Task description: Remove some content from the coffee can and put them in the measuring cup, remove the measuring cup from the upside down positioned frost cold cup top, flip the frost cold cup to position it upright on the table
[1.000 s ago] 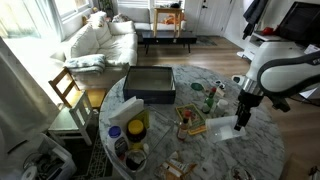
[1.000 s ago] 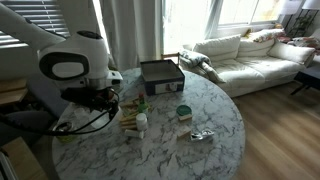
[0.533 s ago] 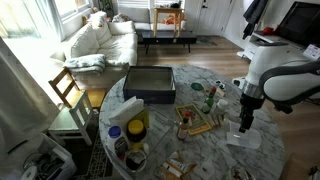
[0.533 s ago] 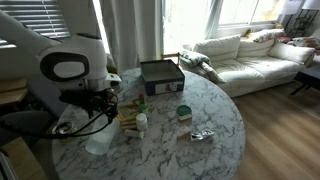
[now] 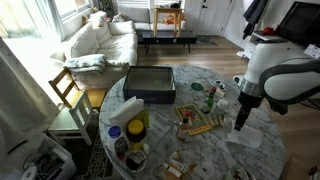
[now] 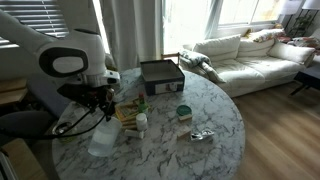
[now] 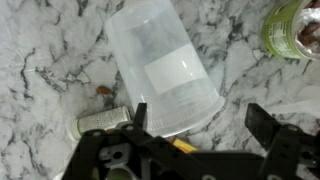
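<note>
- Claw [image 7: 200, 118]: jaws spread as wide as they go, nothing between them. It hangs just above the frost cold cup [image 7: 160, 65], and as far as the wrist view shows it is not touching it.
- The frost cold cup is on the marble bench [image 7: 45, 50], near the edge on the robot's side. Both exterior views show it [image 5: 243, 140] [image 6: 103, 142] directly under the claw [image 5: 240, 118] [image 6: 104, 112].
- Step in hand, my reading: the last one, getting the cup upright. In the wrist view the narrow end is far and the wide rim is nearest the jaws. That fits an upright cup seen at a slant or one lying on its side; I cannot tell which.
- If on its side: descend with the jaws straddling the wall about mid-height and close gently, since thin plastic will likely flex and slip. Tilt it rim-up, seat the base flat, then let go. Work away from the bench edge, as a roll could carry it off.
- If upright: rise straight up with no sideways drift, so a finger does not clip the rim.
- A small lidded jar [image 7: 100, 123] lies just beside the cup's rim, close to one finger. Mind it on any descent.
- Hidden or unclear:
  - The cup's contact with the bench cannot be seen.
  - A green-topped container [image 7: 295, 28] is cut off at the corner.
  - A brown speck [image 7: 103, 90] is unidentified.
  - The measuring cup and coffee can cannot be picked out of the exterior clutter.
</note>
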You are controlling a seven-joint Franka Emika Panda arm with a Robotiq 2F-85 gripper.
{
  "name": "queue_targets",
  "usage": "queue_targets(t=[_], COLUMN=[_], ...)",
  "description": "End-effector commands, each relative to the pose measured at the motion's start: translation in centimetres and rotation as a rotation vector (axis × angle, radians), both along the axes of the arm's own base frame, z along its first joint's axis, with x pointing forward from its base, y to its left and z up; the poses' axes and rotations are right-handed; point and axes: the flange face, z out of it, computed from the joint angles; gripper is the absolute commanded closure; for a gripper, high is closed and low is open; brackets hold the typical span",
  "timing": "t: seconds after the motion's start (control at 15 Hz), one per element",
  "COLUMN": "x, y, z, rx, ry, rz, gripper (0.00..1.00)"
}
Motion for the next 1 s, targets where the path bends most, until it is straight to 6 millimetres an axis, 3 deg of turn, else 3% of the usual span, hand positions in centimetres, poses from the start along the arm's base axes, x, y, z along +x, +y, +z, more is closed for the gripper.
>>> queue_targets(t=[0.0,0.6,0.93], x=[0.8,2.6,2.8], y=[1.6,3.2,4.4], z=[0.9,-0.4,-2.6], rx=[-0.054,-0.306,-0.480], ry=[-0.032,-0.073,-0.038], rz=[-0.193,-0.594,-0.757], gripper=[0.00,0.00,0.00])
